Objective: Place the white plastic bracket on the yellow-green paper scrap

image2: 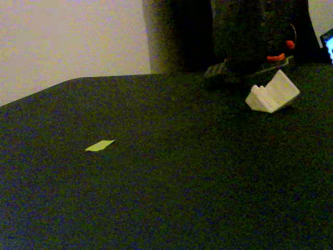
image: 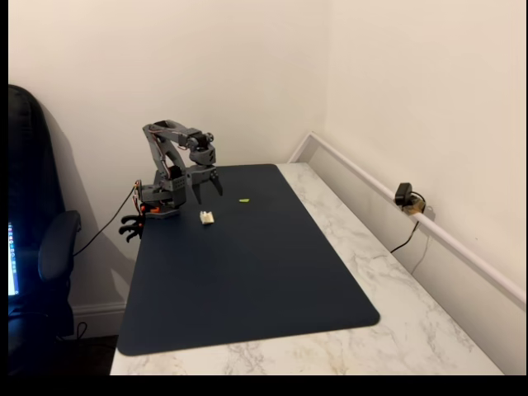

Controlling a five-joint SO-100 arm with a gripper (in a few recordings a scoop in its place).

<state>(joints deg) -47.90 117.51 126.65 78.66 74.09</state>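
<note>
So the white plastic bracket point(image: 207, 217) is sitting on the dark mat point(image: 247, 280), just in front of the arm's base point(image: 157, 205) and a bit toward the scrap side. The yellow-green paper scrap point(image: 244, 200) lies further out from the base, apart from the bracket w/ bare mat between them. The low fixed view shows the same thing: bracket point(image2: 272, 94) close to the base, scrap point(image2: 99, 145) well off to the other side of it.

The gripper point(image: 209, 186) hangs above the mat next to the base, fingers spread apart, nothing in them. It's over the gap behind the bracket, not touching it. Pick hasn't happened yet imo.

What could go wrong: the bracket is tiny and angular, resting tilted on an edge, so if the fingers close off-center it'll prob squirt out or tip over. The scrap is just a thin paper sliver, so a low sweep w/ the gripper could easily push it along the mat. The target's also small enough that a sloppy drop lands beside it instead of on it.
</note>
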